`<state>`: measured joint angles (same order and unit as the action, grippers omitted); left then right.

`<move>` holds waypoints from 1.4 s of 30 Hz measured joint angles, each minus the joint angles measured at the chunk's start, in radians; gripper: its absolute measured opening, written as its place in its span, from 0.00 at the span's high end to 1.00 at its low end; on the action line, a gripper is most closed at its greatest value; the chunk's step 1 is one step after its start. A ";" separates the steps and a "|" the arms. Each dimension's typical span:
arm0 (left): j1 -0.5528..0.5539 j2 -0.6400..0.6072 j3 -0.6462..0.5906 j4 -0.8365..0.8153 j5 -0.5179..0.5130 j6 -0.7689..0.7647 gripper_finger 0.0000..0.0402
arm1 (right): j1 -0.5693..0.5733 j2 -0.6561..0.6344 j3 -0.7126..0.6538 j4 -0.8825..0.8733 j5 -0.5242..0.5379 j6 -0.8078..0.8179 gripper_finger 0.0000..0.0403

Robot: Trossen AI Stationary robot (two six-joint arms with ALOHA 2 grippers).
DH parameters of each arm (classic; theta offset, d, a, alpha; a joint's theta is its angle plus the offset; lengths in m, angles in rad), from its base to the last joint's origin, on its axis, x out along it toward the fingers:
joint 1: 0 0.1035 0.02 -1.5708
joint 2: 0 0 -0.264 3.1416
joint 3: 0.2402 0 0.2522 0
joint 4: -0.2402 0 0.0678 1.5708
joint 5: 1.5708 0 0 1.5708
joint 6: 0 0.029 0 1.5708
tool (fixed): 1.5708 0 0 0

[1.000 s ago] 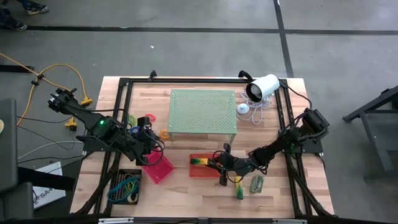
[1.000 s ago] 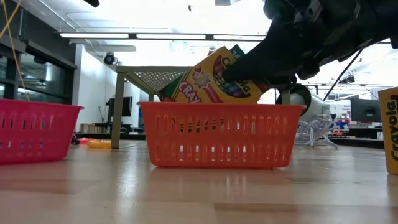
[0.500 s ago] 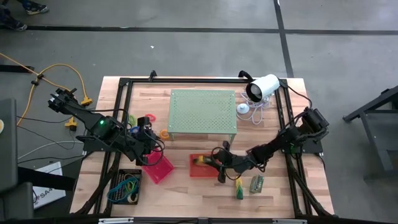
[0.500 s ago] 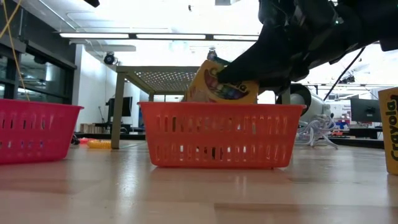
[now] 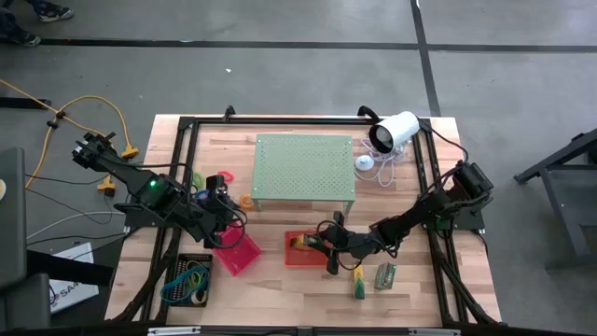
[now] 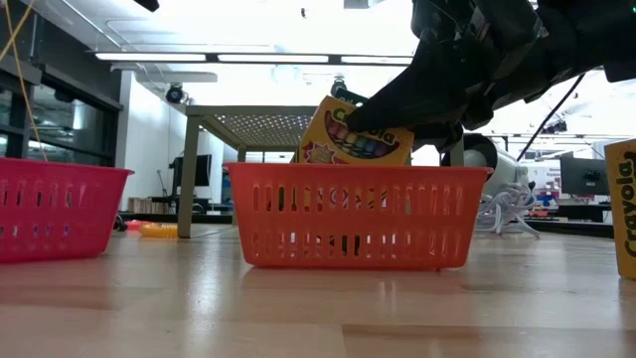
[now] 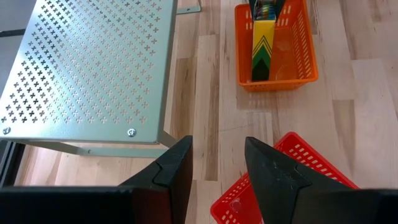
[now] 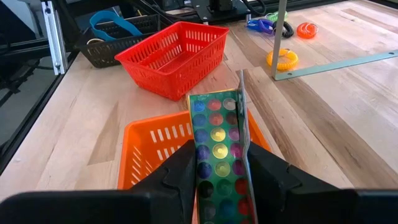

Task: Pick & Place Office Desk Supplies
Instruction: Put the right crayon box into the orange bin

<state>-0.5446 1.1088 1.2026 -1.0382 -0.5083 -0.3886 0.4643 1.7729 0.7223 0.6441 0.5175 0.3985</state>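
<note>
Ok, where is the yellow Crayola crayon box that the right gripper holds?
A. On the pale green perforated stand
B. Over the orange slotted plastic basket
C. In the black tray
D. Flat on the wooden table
B: the right gripper is shut on the yellow Crayola crayon box, which pokes above the rim of the orange slotted plastic basket.

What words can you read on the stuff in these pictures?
"Crayola": down the side of the yellow box at the low view's right edge.
Crayon box held by the right gripper in the orange basket: brand name "Crayola" on its face.
Paper beside the table: print too small.
</note>
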 joint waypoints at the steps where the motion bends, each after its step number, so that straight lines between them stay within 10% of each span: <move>1: 0.000 0.000 0.000 0.000 0.000 0.000 0.66 | 0.000 0.000 0.000 0.000 0.000 0.000 0.73; 42: 0.000 0.000 0.000 0.000 0.000 0.000 0.66 | -0.003 -0.050 0.007 -0.061 0.011 -0.058 0.80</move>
<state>-0.5444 1.1088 1.2026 -1.0384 -0.5083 -0.3888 0.4614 1.7227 0.7298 0.5829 0.5287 0.3409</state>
